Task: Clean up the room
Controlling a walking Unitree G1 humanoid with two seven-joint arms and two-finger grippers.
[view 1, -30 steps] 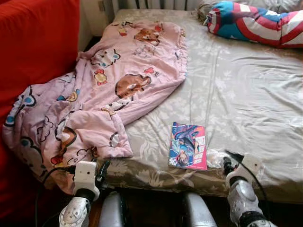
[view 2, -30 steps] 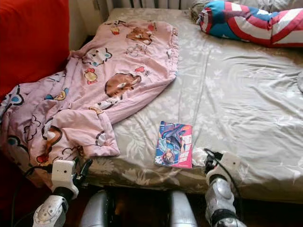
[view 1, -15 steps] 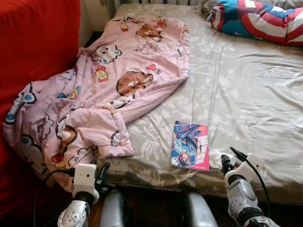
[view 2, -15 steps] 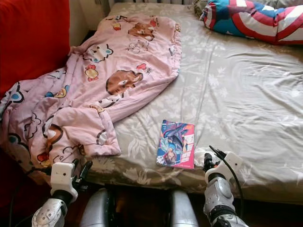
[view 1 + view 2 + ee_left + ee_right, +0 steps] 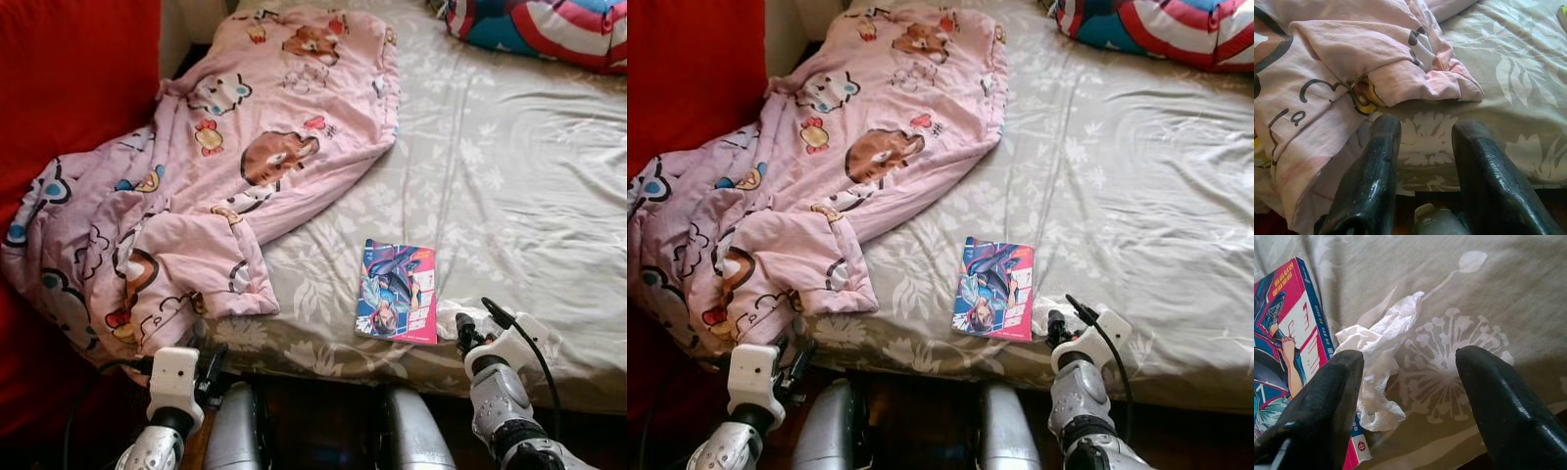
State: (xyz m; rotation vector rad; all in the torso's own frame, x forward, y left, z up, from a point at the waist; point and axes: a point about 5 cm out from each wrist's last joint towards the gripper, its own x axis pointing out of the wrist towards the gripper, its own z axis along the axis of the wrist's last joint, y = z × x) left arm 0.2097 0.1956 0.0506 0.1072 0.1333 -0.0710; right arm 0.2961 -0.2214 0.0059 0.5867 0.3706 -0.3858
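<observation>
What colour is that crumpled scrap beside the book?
White; the crumpled scrap shows best in the right wrist view, beside the book.

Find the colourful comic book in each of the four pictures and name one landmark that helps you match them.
Left eye view: comic book near the bed's front edge, right of centre.
Right eye view: the same spot, beside the right hand.
Left wrist view: only a corner, at the top right edge.
Right wrist view: at the edge, beside one finger.
Shared landmark: crumpled white tissue against the book.

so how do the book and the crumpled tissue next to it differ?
The book is flat, rigid and brightly printed; the tissue is plain white, crumpled and shapeless. The book is the larger, and the tissue lies against its edge. Both lie on the bed sheet near its front edge, ahead of the open right gripper.
</observation>
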